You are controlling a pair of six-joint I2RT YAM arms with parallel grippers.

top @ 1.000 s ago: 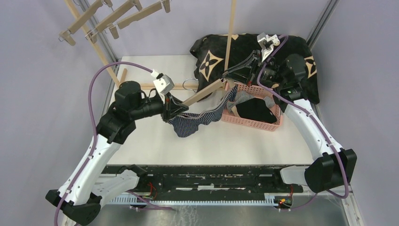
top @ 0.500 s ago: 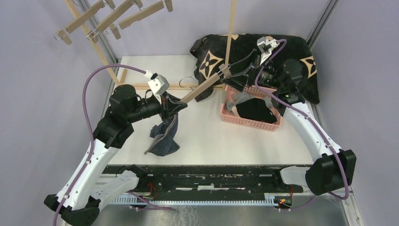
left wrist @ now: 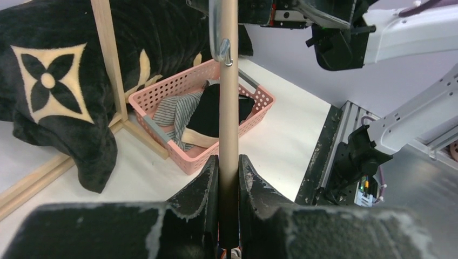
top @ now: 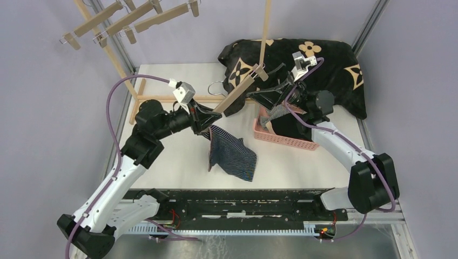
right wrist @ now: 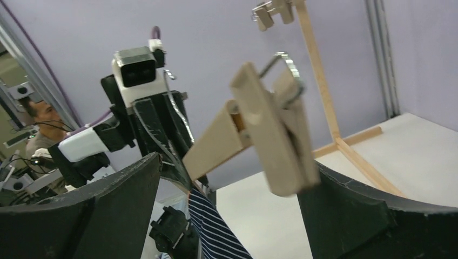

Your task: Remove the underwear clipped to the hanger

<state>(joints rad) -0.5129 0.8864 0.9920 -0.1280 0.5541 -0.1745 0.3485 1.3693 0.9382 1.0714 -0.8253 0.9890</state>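
Judging by how things hang, the last pair is half freed. The left hand [left wrist: 229, 168] is clamped tight on the bar of the wooden hanger [top: 236, 96], holding it slanted above the table [top: 302, 164]. The right hand [right wrist: 237, 162] gapes wide around the far clip [right wrist: 275, 143], gripping nothing. The navy striped boxers [top: 233, 154] dangle from the hanger's near end, just beside the left hand. The grey-striped pair [left wrist: 173, 110] and the black pair [left wrist: 216, 116] lie in the pink basket [top: 291, 141]. Next, the near clip likely needs pinching open. The table is white and smooth. A flower-patterned blanket [top: 329, 59] is heaped at the back, and a wooden rack [top: 108, 40] stands at the left before lilac walls.
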